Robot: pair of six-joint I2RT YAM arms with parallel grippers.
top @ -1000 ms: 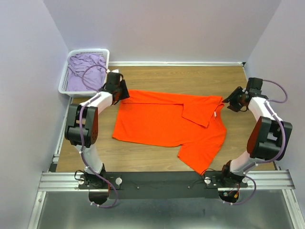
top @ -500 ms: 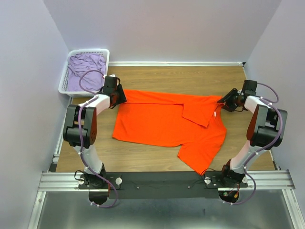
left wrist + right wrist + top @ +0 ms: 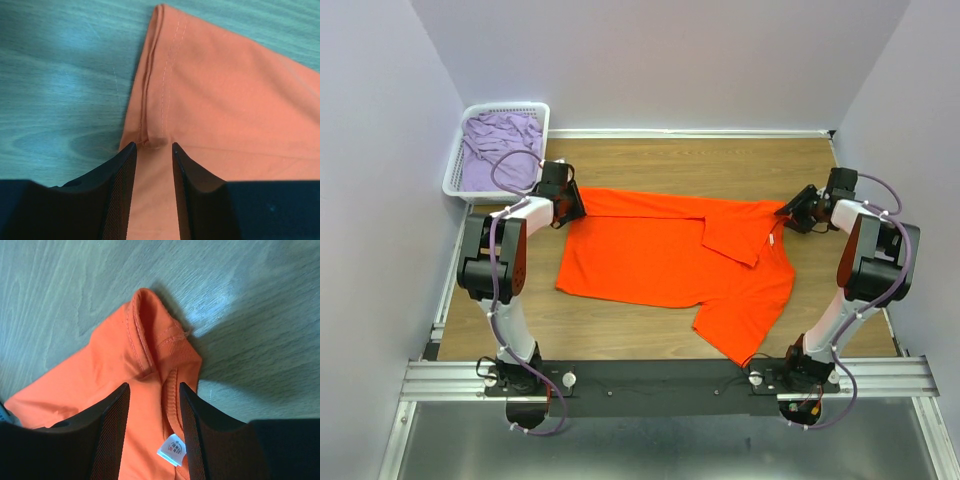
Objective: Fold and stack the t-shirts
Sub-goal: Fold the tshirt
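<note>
I have the table (image 3: 720, 165) in the top view, and the orange tee (image 3: 660, 260) lies spread flat across the middle of it, hem toward my left arm and neck toward my right. One sleeve (image 3: 738, 235) is folded in over the chest. The other sleeve (image 3: 745, 325) points out toward the near edge.

The basket (image 3: 505, 106) stands at the far left corner, against the wall. The lilac tee (image 3: 495, 140) is bunched up inside it, well apart from the orange one.

My left gripper (image 3: 576, 203) is down at the tee's far hem corner. In the left wrist view its jaws are only narrowly apart and straddle the stitched hem (image 3: 162, 75), with cloth showing in the gap. I cannot see them pinching it.

My right gripper (image 3: 788, 213) is down at the neck end. From the right wrist its jaws stand partly open on either side of the collar (image 3: 145, 335), with cloth lying loose between them and nothing clamped.

A small white label (image 3: 171, 449) shows inside the neck, just beside the right finger.
</note>
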